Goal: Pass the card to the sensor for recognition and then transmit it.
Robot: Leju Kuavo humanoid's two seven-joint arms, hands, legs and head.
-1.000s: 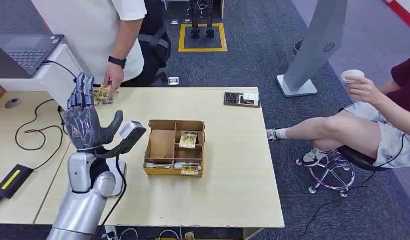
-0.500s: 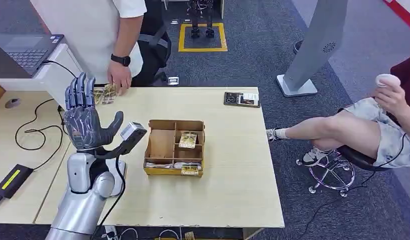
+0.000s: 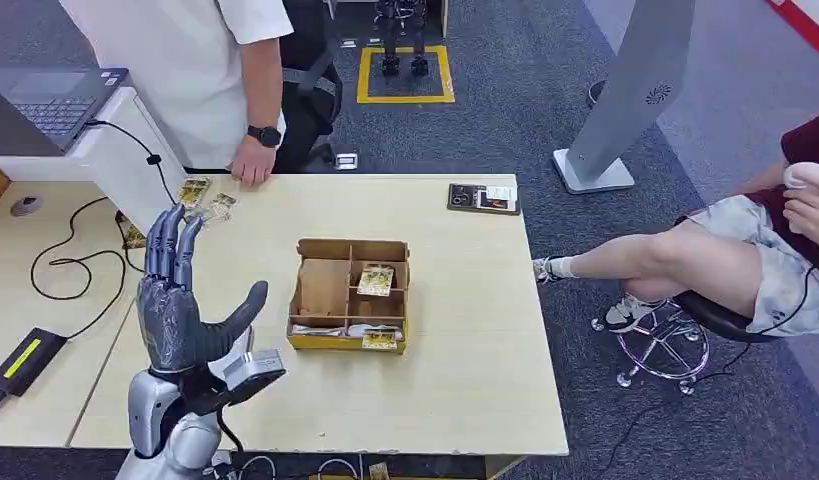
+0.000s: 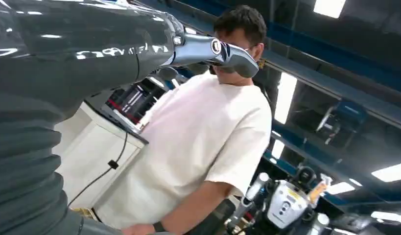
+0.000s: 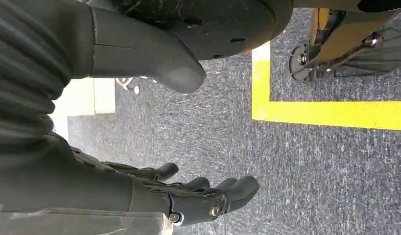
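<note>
Several cards (image 3: 207, 197) lie loose at the table's far left corner. More cards (image 3: 375, 279) sit in a compartmented cardboard box (image 3: 348, 293) at mid-table. My left hand (image 3: 180, 300) is raised over the table's near left, palm upright, fingers straight and spread, holding nothing. It is well short of the loose cards and left of the box. The left wrist view has that hand (image 4: 90, 54) in front of a standing person. My right hand (image 5: 154, 193) hangs over the carpet with its fingers loosely extended and nothing in it. A dark flat device (image 3: 482, 197) lies at the far right edge.
A person in a white shirt (image 3: 185, 70) stands behind the far left corner, one hand (image 3: 250, 170) at the table's edge near the loose cards. A seated person (image 3: 745, 250) is to the right. Cables (image 3: 70, 265) and a laptop (image 3: 45, 100) occupy the left desk.
My left hand has drawn back toward my body, away from the loose cards. The standing person's hand has left the cards and moved right to the table edge.
</note>
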